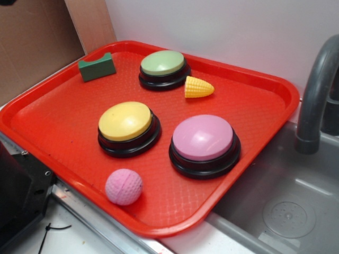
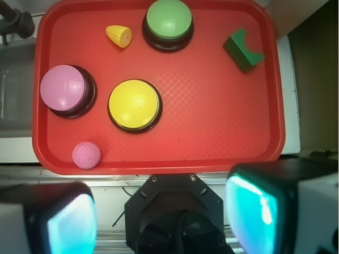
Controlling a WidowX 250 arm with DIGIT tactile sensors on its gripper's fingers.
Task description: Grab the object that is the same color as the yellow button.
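While the gripper point(image 2: 169, 211) hangs high over the near edge of the red tray point(image 2: 212, 143), its jaws stand wide apart and empty. Nearest lies the pink ball point(image 2: 86, 155), then the yellow button point(image 2: 134, 104) and pink button point(image 2: 63, 88). Farthest, the corn cob point(image 2: 119, 36) rests just beside the green button point(image 2: 169, 19). Descending slightly off, a finger could strike that button's base, or the ribbed cone could roll away.

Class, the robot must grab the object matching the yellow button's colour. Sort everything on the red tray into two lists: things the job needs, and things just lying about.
Needed for the job:
yellow toy corn
yellow button
hand, open above the tray's near edge

Just lying about:
green button
pink button
pink ball
green block
red tray
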